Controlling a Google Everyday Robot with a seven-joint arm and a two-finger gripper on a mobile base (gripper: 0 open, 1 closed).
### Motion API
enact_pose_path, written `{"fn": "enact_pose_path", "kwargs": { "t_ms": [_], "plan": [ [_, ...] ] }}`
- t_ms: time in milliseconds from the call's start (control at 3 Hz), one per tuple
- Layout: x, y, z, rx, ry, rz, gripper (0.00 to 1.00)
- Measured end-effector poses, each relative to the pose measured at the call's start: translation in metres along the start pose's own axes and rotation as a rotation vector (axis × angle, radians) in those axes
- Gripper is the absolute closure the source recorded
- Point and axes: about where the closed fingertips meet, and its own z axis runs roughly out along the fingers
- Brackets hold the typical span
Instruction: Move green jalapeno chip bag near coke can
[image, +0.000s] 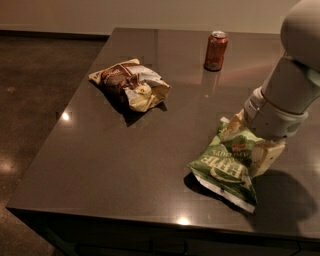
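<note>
The green jalapeno chip bag (224, 167) lies at the table's front right, its white-lettered face up. My gripper (248, 145) is down on the bag's far upper end and touches it there; my grey arm covers the bag's top right corner. The coke can (216, 50) stands upright at the back of the table, well beyond the bag and apart from it.
A brown and cream bag (131, 86) lies crumpled at the middle left of the dark table (100, 165). The table's front edge runs just below the green bag. The floor drops away on the left.
</note>
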Motion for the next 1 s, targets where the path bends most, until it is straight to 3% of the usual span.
{"fn": "enact_pose_path", "kwargs": {
  "t_ms": [333,667,1000],
  "plan": [
    [0.0,-0.014,-0.008,0.036,-0.005,0.058,0.65],
    [0.001,-0.046,-0.022,0.099,-0.003,0.157,0.88],
    [0.007,-0.089,-0.034,0.175,0.012,0.258,1.0]
  ]
}}
